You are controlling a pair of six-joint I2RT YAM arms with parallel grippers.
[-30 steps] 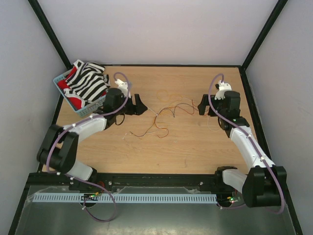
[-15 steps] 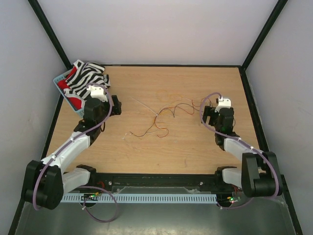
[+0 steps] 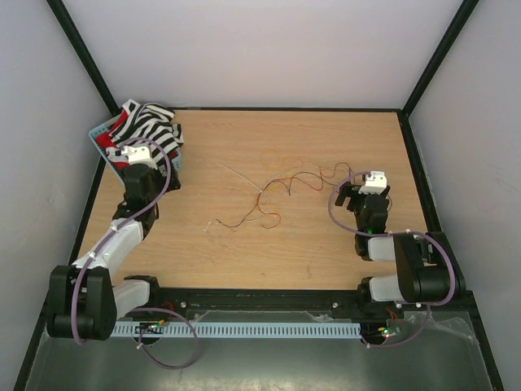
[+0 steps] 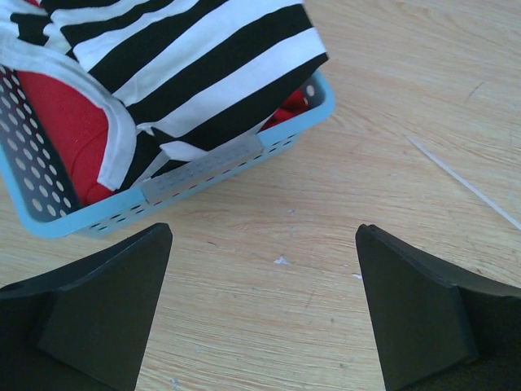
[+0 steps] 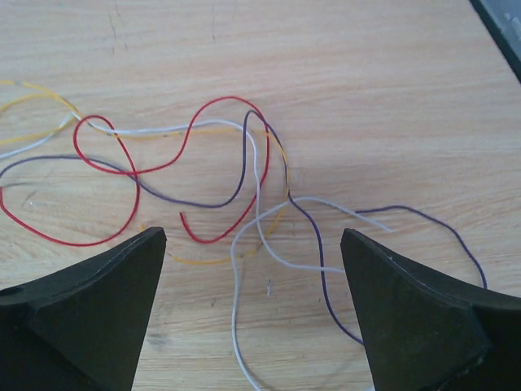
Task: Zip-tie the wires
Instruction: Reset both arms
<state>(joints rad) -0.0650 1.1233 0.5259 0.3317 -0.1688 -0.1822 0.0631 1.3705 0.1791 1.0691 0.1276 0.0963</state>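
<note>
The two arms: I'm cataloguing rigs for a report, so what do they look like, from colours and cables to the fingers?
Both the left arm and right arm alternate black joint housings with white link covers. A thin purple cable loops along each, and a small white block sits on each wrist. The fingers are matte black, broad and wedge-shaped, with no visible markings.

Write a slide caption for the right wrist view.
Open right gripper over loosely tangled wires on the wooden table.
</note>
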